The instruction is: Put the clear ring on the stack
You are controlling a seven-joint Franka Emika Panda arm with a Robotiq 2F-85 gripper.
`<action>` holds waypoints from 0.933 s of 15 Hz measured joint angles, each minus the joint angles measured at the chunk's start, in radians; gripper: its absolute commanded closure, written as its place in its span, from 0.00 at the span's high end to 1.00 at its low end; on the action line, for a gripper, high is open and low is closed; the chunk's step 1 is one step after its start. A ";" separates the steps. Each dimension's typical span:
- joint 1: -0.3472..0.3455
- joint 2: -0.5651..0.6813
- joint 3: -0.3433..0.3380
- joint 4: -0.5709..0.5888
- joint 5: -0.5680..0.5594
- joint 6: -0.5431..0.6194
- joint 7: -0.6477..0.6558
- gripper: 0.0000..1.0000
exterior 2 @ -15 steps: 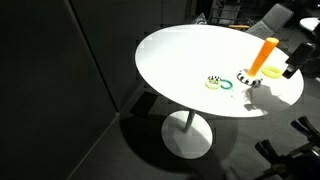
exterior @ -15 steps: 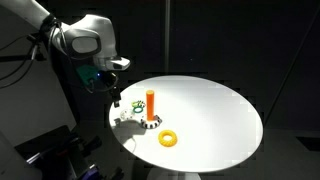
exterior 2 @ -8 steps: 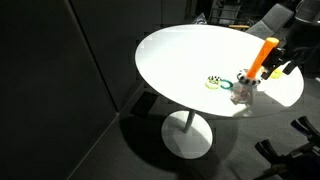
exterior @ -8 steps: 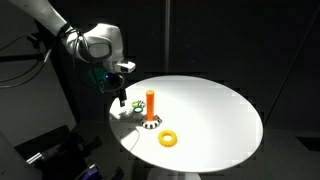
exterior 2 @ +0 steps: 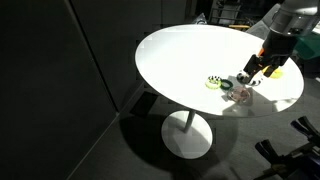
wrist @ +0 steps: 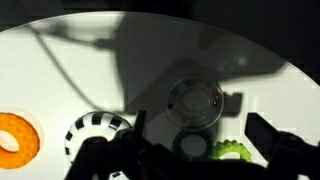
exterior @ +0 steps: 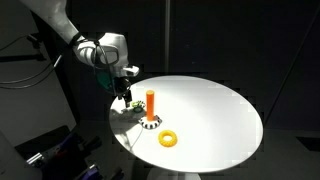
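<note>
The clear ring (wrist: 195,102) lies flat on the white table, faint and see-through, just ahead of my gripper (wrist: 199,124), whose fingers are open on either side of it. It also shows in an exterior view (exterior 2: 239,95). The stack is an upright orange peg (exterior: 150,102) on a dark-and-white striped base (wrist: 95,129). In an exterior view my gripper (exterior: 127,99) hangs low over the table, left of the peg. In the other exterior view my gripper (exterior 2: 255,71) mostly covers the peg.
A dark green ring (wrist: 190,146) and a light green ring (wrist: 236,152) lie close under the gripper, next to the clear ring. A yellow-orange ring (exterior: 169,138) lies beyond the peg base, also in the wrist view (wrist: 15,138). The round table's edge (exterior: 125,140) is near.
The arm has swung in over the table and come down. The gripper now hangs over the group of rings beside the peg. The rings and the peg have not moved.
</note>
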 measured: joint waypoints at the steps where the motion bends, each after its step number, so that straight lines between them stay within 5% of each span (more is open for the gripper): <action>1: 0.003 0.014 -0.001 0.006 0.000 0.007 0.000 1.00; 14: 0.021 0.087 -0.015 0.012 -0.004 0.062 0.000 1.00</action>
